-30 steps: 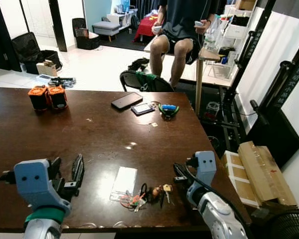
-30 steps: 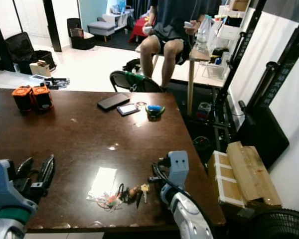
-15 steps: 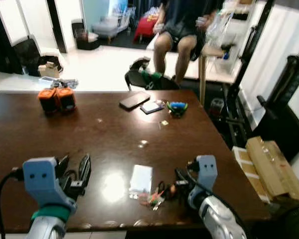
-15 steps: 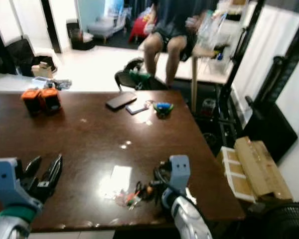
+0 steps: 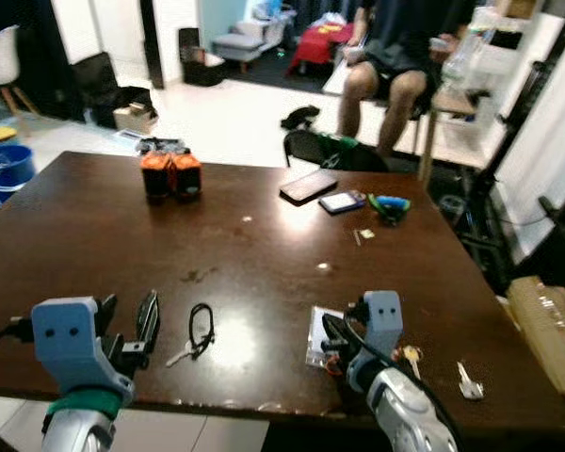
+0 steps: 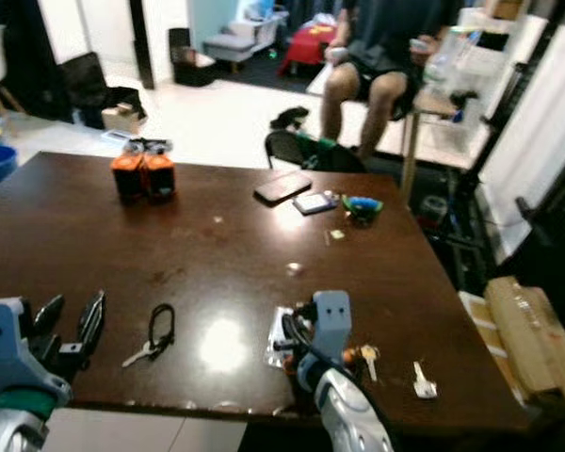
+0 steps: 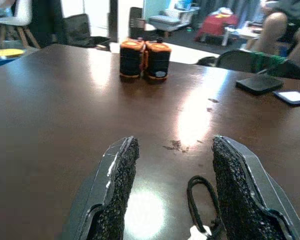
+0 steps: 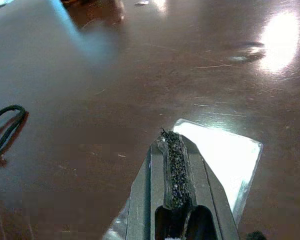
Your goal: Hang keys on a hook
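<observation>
A key on a black cord loop (image 5: 200, 328) lies on the glossy brown table (image 5: 94, 235). The left gripper (image 7: 172, 192), rough pads apart, sits at its 9 o'clock. The right gripper (image 8: 173, 172), pads together, is down at a clear flat packet (image 8: 225, 160).

Glossy dark wood table (image 5: 264, 254); rough, grainy black jaws.
</observation>
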